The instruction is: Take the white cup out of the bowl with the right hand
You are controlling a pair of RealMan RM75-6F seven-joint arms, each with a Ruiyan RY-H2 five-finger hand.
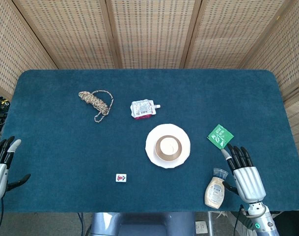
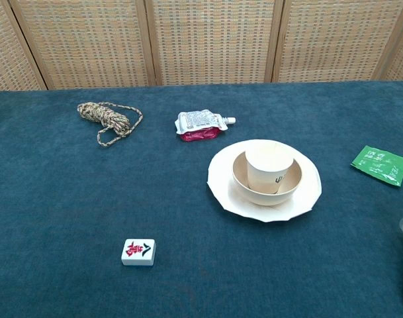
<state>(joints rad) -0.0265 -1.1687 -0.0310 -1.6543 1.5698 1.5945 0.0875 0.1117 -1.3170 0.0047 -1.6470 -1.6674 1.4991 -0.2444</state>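
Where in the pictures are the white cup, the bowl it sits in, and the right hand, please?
white cup (image 2: 269,171): chest view, on its front wall.
bowl (image 2: 241,177): chest view, on its left inner wall.
right hand (image 1: 246,178): head view, on the back of the hand.

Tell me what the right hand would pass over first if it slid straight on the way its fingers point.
Probably the green packet. The right hand hovers level at the table's near right edge, fingers pointing away and slightly left, with the packet just beyond the fingertips. The white cup in its bowl sits well to the left, off that line.
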